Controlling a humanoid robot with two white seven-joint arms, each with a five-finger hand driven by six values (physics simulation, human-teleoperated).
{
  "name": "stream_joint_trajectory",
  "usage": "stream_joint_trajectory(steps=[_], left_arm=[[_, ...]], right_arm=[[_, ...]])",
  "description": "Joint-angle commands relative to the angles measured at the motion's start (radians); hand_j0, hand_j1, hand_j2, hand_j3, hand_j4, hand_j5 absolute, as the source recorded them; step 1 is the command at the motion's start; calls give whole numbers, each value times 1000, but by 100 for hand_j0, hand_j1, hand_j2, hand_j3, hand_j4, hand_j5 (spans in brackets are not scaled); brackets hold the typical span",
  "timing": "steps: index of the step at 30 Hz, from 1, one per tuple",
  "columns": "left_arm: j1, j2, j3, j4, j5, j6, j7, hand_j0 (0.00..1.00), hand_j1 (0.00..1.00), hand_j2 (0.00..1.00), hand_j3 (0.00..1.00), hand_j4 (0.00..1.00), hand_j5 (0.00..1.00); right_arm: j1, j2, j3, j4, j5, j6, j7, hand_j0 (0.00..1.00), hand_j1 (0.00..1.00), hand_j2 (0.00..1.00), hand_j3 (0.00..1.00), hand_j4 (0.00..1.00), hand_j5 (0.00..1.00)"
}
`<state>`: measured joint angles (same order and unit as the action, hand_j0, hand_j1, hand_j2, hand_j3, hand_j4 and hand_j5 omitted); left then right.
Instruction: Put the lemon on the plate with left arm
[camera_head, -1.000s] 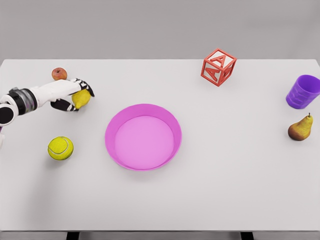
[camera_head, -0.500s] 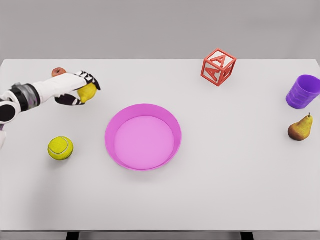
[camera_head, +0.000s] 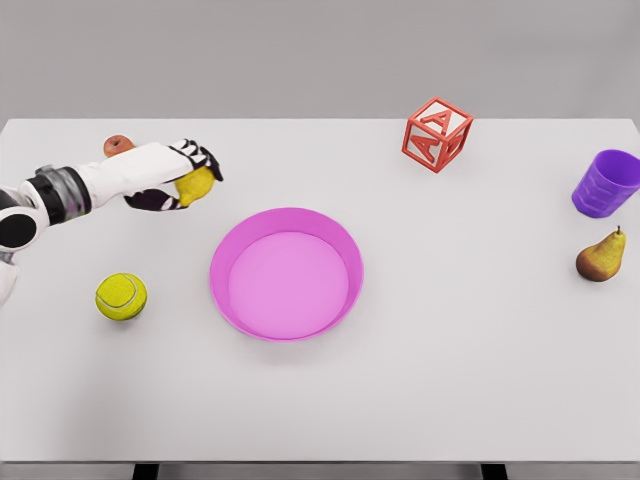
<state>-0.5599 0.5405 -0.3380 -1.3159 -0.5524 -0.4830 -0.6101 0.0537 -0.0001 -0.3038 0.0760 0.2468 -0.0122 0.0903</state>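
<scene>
Now left hand (camera_head: 170, 178) clasps lemon (camera_head: 196, 185) above white table (camera_head: 450, 340); grey wall behind.

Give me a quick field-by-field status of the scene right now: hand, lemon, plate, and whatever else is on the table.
left hand: shut on lemon, up-left of the plate
lemon: yellow, in the left hand's grasp, not yet over the plate
plate: pink, mid-table, nothing in it
right hand: not in view
tennis ball: left of plate
apple: partly behind the left arm
letter block: far side, right of centre
purple cup: right edge
pear: near the cup
</scene>
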Motion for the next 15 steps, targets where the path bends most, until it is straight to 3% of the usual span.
stream_joint_trajectory(steps=[1,6,15], left_arm=[[0,1,0,-19,23,-42,-1,45,45,45,45,45,45],[31,1,-1,-92,28,-54,-1,45,45,45,45,45,45],[49,1,-3,-140,43,-118,-1,45,45,45,45,45,45]], right_arm=[[0,0,0,1,0,0,0,100,100,100,100,100,100],[0,0,0,1,0,0,0,100,100,100,100,100,100],[0,0,0,-1,0,0,0,100,100,100,100,100,100]])
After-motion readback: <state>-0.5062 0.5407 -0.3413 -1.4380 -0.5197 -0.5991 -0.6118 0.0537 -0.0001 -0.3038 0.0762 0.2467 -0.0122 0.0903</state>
